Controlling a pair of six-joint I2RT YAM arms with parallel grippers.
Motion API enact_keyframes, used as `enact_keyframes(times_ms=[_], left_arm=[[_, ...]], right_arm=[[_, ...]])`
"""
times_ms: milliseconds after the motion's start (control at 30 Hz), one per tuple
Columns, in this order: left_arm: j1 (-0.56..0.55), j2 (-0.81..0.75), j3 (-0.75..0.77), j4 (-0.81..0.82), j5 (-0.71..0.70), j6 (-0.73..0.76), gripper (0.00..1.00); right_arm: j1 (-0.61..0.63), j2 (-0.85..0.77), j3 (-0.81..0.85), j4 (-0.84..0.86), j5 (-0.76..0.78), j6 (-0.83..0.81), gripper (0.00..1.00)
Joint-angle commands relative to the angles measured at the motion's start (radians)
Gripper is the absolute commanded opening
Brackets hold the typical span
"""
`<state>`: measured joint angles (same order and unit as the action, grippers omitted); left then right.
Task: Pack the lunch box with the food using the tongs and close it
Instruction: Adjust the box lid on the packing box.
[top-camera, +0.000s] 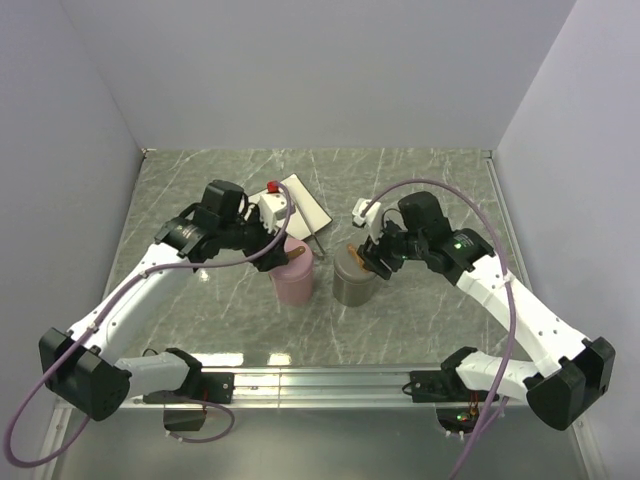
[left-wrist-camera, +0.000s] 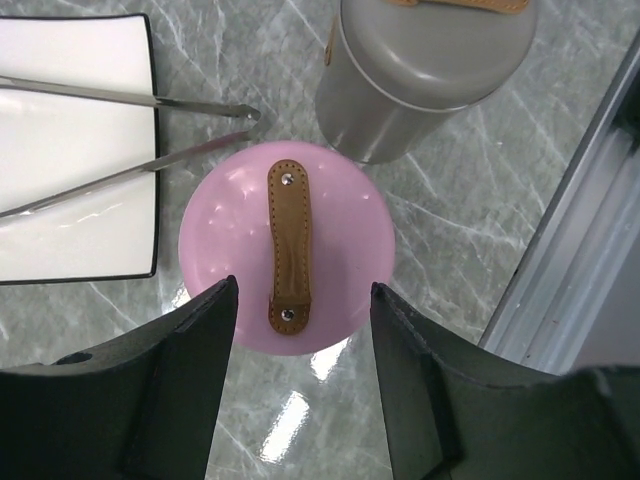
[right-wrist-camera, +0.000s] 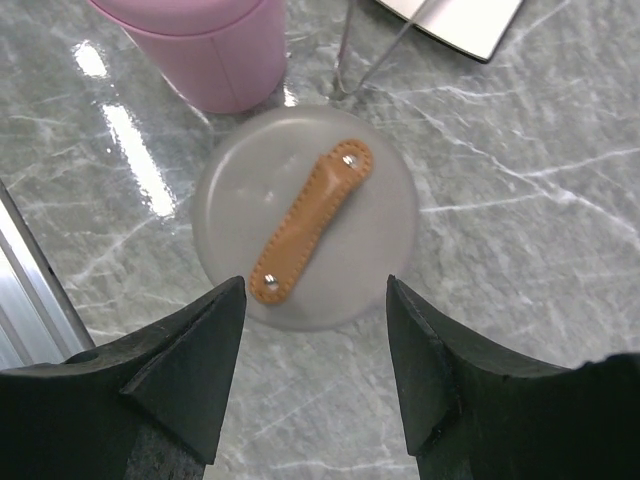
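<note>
The lunch box shows as two round lidded tubs side by side, each with a brown strap on its lid: a pink one (top-camera: 291, 278) (left-wrist-camera: 287, 245) and a grey one (top-camera: 353, 283) (right-wrist-camera: 305, 217). My left gripper (top-camera: 276, 246) (left-wrist-camera: 303, 283) hovers open above the pink lid's near rim, holding nothing. My right gripper (top-camera: 370, 257) (right-wrist-camera: 315, 281) hovers open over the grey lid's near edge, also empty. The silver tongs (left-wrist-camera: 120, 96) (right-wrist-camera: 345, 50) (top-camera: 315, 240) lie across the white plate (left-wrist-camera: 70, 220) (top-camera: 305, 205), tips pointing toward the tubs. A small red piece (top-camera: 272, 186) sits on my left gripper's camera mount; any food is out of view.
Grey marble tabletop (top-camera: 430, 190) with walls on three sides. An aluminium rail (top-camera: 320, 380) (left-wrist-camera: 570, 270) runs along the near edge by the arm bases. Purple cables loop from both wrists.
</note>
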<state>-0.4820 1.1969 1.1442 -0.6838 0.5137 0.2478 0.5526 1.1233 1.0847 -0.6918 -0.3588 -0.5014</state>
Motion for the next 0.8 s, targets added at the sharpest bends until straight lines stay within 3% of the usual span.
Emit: enact_keyframes(times_ms=[0,333,767], left_arm=[[-0.045,-0.003,-0.018,0.056,-0.082,-0.028,0.61],[-0.095,0.001,-0.118,0.105,-0.194,-0.016,0.61],[-0.096,0.021,-0.17,0.109,-0.182,0.004,0.61]], right_arm=[[0.036,0.016,-0.011,0.061,0.04,0.041,0.65],[0.07,0.041,-0.077,0.103,0.06,0.064,0.66],[0.07,0.086,-0.111,0.095,0.041,0.092,0.66]])
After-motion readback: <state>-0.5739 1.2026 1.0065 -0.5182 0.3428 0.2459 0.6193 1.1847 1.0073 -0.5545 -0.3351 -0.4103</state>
